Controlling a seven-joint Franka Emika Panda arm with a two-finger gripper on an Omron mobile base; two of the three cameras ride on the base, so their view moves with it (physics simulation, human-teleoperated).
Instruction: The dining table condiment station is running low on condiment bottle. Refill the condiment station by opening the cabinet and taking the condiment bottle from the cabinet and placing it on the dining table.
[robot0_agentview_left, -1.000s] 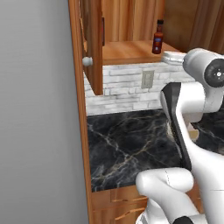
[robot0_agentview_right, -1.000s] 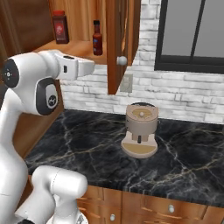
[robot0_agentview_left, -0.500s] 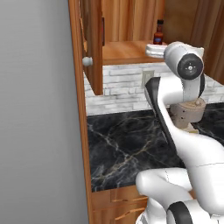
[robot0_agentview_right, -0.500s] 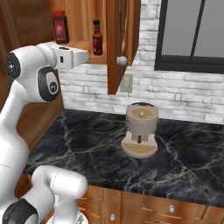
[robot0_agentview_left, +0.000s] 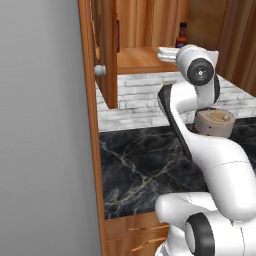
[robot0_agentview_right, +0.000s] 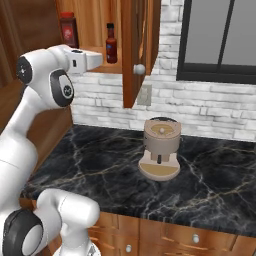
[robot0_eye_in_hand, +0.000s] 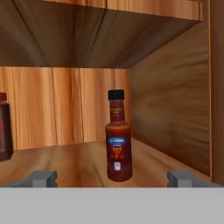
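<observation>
The bottle (robot0_eye_in_hand: 118, 136) is standing upright on the cabinet (robot0_eye_in_hand: 175, 113) shelf, ahead of the gripper (robot0_eye_in_hand: 113, 178), whose fingers are spreading wide, holding nothing.

Condiment bottle (robot0_eye_in_hand: 118, 136) stood upright on lower cabinet shelf, toward right side wall; slim, dark red-brown contents, black cap, reddish neck, dark label with blue patch. Cabinet (robot0_agentview_right: 135, 50): reddish-brown wood, wall-mounted, both doors swung open, round silver knob (robot0_agentview_right: 139, 69) on right door, another knob (robot0_agentview_left: 100, 70) on left door.
</observation>
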